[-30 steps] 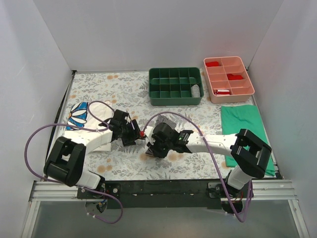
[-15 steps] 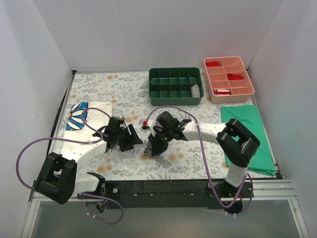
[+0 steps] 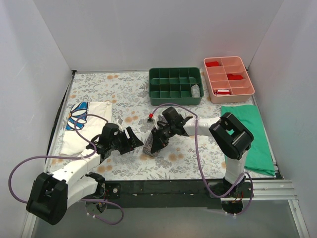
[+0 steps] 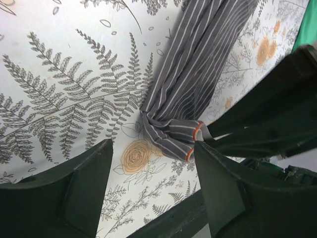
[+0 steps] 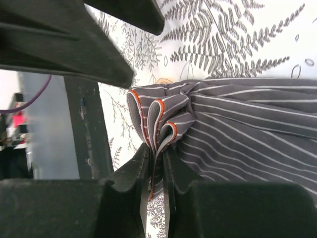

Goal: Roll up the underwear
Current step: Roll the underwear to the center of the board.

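Right wrist: we see the right hand (image 5: 157, 171) clamped on the underwear (image 5: 237, 124) at its bunched hem. On the desk (image 4: 59, 74), the left hand (image 4: 152, 158) stands apart, the bunch just ahead of it.

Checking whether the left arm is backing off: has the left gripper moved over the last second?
Yes. The left gripper has pulled back toward the near edge of the table, farther from the green tray, and stands open just left of the underwear.
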Controlling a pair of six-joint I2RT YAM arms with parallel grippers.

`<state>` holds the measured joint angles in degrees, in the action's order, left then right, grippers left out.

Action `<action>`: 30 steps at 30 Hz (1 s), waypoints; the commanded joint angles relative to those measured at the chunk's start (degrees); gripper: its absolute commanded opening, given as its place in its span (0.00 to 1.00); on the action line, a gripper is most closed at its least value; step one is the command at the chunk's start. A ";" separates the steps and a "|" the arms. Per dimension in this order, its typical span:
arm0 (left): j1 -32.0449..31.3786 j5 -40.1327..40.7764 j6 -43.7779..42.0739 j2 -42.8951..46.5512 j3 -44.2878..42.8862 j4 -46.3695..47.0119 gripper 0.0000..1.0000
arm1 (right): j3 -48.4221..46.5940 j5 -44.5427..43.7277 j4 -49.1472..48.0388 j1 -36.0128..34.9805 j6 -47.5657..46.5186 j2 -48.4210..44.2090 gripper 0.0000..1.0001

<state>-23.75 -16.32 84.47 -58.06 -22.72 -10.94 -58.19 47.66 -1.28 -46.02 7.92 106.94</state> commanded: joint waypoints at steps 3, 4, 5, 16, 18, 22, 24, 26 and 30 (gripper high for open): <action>0.10 -3.20 0.35 2.52 3.56 6.01 0.66 | -3.50 7.71 0.13 2.25 1.04 4.86 0.20; 0.10 -3.11 0.44 2.43 3.91 6.19 0.66 | -3.85 7.63 0.48 2.34 0.78 5.21 0.20; 0.02 -3.19 0.52 2.43 4.35 6.72 0.66 | -4.29 7.54 1.18 2.34 0.08 5.91 0.20; -0.07 -6.71 0.26 4.19 8.04 12.15 0.66 | -6.76 4.46 5.67 2.78 -1.59 8.73 0.21; -0.07 -7.58 0.35 3.75 8.92 14.54 0.66 | -6.84 4.90 5.59 2.95 -1.60 9.25 0.21; -0.16 -8.29 0.52 1.47 10.85 19.36 0.65 | -7.28 4.73 5.85 3.22 -1.51 9.87 0.21; -0.16 -8.21 0.52 0.41 11.55 20.95 0.65 | -7.46 4.72 6.02 3.39 -1.77 10.05 0.21; -0.25 -7.94 0.61 -0.64 12.61 23.94 0.64 | -7.64 4.64 6.20 3.57 -1.86 10.22 0.21; -0.25 -7.15 -0.44 -3.54 12.18 27.11 0.64 | -7.81 4.55 6.55 3.66 -2.03 10.84 0.21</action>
<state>-23.75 -23.66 85.34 -59.24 -10.52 10.48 -64.53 54.11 3.64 -42.70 7.53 115.83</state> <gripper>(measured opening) 0.641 0.217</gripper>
